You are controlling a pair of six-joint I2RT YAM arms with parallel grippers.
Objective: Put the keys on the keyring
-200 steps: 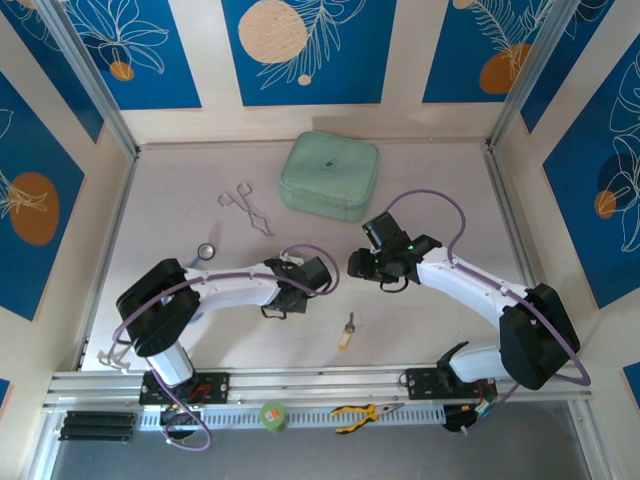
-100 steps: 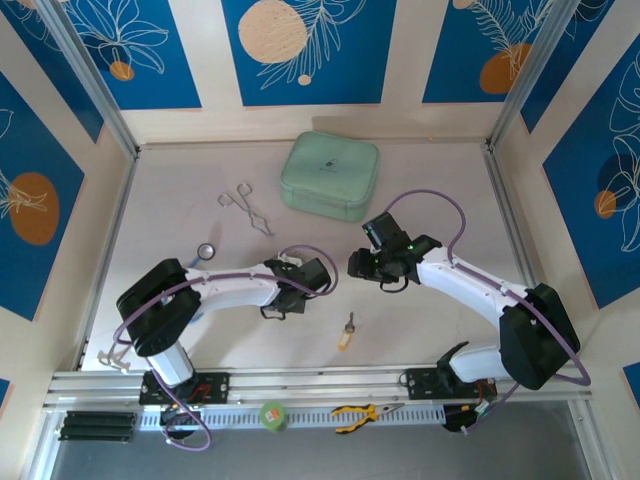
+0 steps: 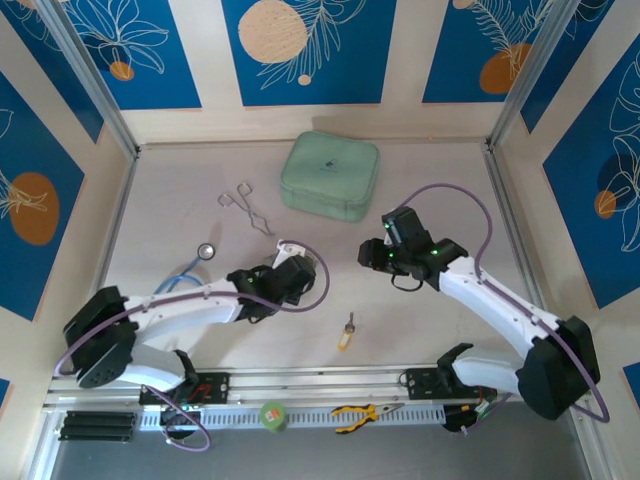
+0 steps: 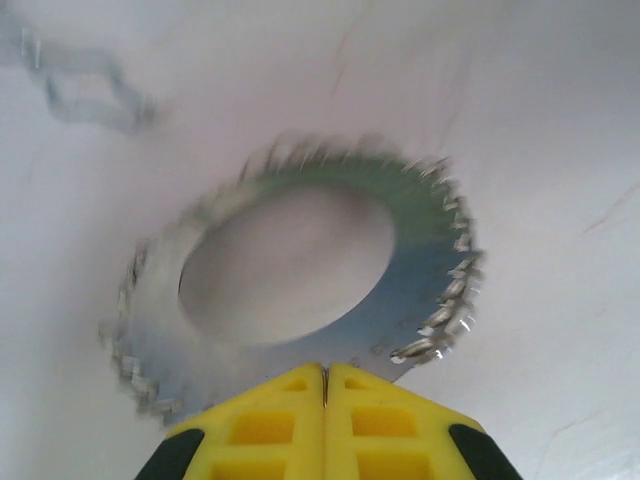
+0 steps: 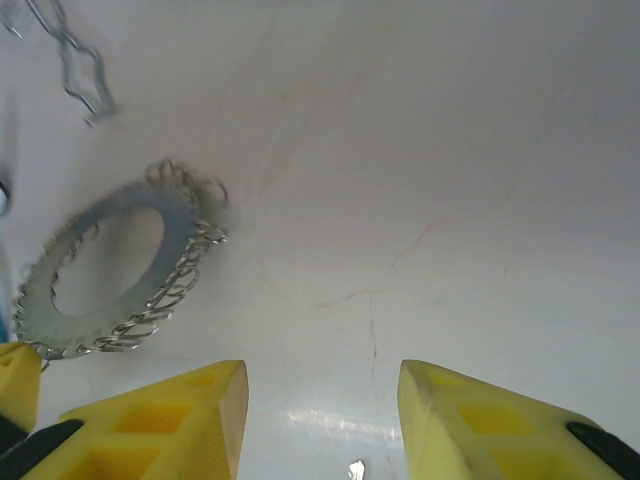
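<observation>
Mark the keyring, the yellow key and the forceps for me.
keyring (image 4: 415, 240), left wrist view, right side of band
yellow key (image 3: 344, 340), top external view, plastic head
forceps (image 3: 250, 211), top external view, near pivot

Bright, even light from above, shadows soft. The keyring (image 4: 425, 255) smears with motion blur; pale glare on the near table (image 5: 300, 420).

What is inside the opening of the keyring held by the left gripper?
Through the keyring, bare pale table shows, and nothing hangs in the opening. The left gripper, shut, covers the ring's near edge, so that part cannot be seen.
</observation>
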